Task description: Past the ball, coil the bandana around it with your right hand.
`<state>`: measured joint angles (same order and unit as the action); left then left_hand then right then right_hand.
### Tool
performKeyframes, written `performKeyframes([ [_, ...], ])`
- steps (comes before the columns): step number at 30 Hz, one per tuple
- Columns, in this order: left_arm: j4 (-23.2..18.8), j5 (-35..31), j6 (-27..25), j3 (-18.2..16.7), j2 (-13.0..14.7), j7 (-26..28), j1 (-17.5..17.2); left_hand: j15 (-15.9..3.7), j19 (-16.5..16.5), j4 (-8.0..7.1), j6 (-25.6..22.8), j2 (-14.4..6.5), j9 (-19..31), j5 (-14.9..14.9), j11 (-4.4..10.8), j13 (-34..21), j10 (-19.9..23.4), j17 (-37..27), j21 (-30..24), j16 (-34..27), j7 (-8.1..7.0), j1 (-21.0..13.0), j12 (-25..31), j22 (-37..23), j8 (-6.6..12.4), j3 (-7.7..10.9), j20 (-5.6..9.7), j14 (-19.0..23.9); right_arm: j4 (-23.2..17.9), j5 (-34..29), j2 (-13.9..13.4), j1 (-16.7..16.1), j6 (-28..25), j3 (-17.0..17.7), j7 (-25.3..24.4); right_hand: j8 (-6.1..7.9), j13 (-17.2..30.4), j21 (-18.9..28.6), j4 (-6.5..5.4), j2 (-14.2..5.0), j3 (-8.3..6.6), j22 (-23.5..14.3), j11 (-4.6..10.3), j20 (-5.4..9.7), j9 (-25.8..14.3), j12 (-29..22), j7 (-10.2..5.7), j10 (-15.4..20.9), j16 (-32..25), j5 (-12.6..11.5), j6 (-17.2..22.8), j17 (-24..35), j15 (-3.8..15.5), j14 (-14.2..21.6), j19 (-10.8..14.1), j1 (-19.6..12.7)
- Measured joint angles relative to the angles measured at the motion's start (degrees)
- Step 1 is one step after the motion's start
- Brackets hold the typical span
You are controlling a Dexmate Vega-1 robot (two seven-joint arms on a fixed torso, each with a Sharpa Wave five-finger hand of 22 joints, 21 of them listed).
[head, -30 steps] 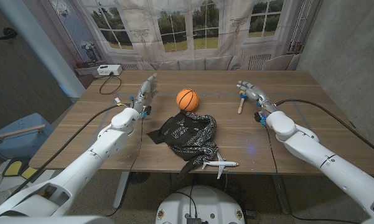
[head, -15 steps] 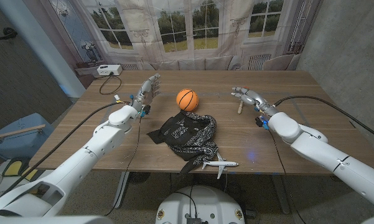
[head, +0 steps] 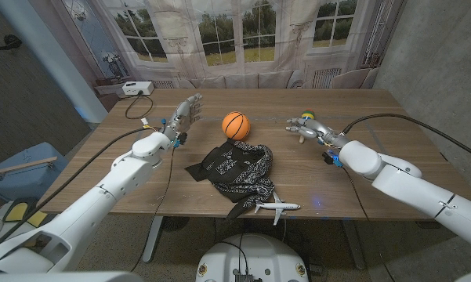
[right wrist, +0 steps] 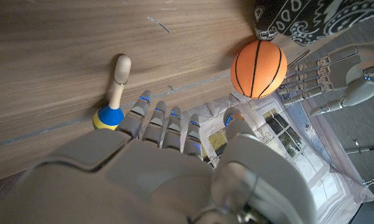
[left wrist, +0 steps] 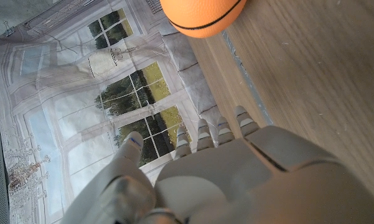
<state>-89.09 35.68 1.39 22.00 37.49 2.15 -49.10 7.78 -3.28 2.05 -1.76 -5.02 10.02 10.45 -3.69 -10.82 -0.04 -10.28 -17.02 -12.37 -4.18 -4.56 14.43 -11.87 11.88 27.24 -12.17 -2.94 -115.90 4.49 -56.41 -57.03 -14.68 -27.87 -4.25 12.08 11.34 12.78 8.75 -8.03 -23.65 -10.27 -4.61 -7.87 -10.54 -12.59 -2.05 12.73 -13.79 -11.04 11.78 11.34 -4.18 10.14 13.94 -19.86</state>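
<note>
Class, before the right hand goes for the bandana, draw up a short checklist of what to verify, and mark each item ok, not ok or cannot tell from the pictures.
1. Right hand free to grasp: ok, fingers apart, holding nothing.
2. Right hand at the bandana: not ok, it hovers over by the wooden-handled toy, apart from the cloth.
3. Ball resting on the table, clear of the cloth: ok, it sits just beyond the bandana.
4. Left hand out of the way: ok, raised beside the ball, touching nothing.
5. Toy plane clear of the bandana: cannot tell, it lies right at the cloth's near edge.
</note>
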Motion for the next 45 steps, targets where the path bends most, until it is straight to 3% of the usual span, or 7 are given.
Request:
performKeyframes([
  [11,-2.04,0.51,-0.20,-0.61,1.22,0.01,-1.71,0.00,0.00,0.17,-0.08,-0.30,-0.01,0.00,0.00,0.00,0.00,0.00,0.00,0.40,0.09,-0.30,0.00,0.01,0.00,0.17,0.00,0.00,-7.43,-2.71,-4.17,-0.18,-7.73,-0.94,4.32,0.00,-0.01,0.00,-0.86,0.68,0.89,0.00,0.00,0.09,0.00,0.00,0.10,0.00,0.00,0.24,0.53,0.27,0.00,0.00,0.09,1.19],
  [21,-2.84,0.78,0.57,-1.05,1.72,-0.07,-2.87,0.00,-0.01,0.16,-0.08,-0.30,-0.01,0.00,0.00,0.01,0.00,0.01,0.00,0.62,0.08,-0.30,-0.01,0.01,0.00,0.17,0.00,-0.01,-12.54,-6.38,-6.23,0.71,-12.09,-2.81,6.90,0.00,-0.01,0.00,-1.72,1.34,1.76,0.00,0.01,0.09,0.00,0.00,0.50,0.62,0.00,0.68,1.56,0.54,0.00,-0.01,0.09,2.62],
  [31,-3.06,0.97,1.64,-1.50,1.86,-0.16,-3.80,0.00,-0.01,0.16,-0.08,-0.30,-0.01,0.00,0.00,0.01,-0.01,0.02,0.00,0.73,0.08,-0.30,-0.02,0.01,-0.24,0.16,0.00,-0.01,-15.70,-11.30,-6.54,3.12,-15.46,-5.84,10.90,0.66,0.27,0.00,-1.95,1.73,2.34,0.01,0.11,-0.22,0.01,0.00,1.20,1.54,0.01,0.94,5.92,0.54,0.21,0.21,0.39,3.00],
  [45,-2.29,1.11,3.07,-1.69,1.57,-0.50,-4.28,0.00,-0.01,0.16,-0.39,-0.30,-0.01,0.00,0.00,0.02,-0.01,0.02,0.00,0.94,0.40,-0.30,-0.27,0.01,-0.23,0.16,0.00,-0.01,-17.80,-21.62,-4.38,7.42,-19.06,-11.50,16.88,0.58,0.27,0.00,-1.44,2.50,2.78,0.01,-0.10,-0.32,0.01,0.00,1.76,2.36,0.01,1.08,6.43,0.38,0.20,0.42,1.11,2.79],
])
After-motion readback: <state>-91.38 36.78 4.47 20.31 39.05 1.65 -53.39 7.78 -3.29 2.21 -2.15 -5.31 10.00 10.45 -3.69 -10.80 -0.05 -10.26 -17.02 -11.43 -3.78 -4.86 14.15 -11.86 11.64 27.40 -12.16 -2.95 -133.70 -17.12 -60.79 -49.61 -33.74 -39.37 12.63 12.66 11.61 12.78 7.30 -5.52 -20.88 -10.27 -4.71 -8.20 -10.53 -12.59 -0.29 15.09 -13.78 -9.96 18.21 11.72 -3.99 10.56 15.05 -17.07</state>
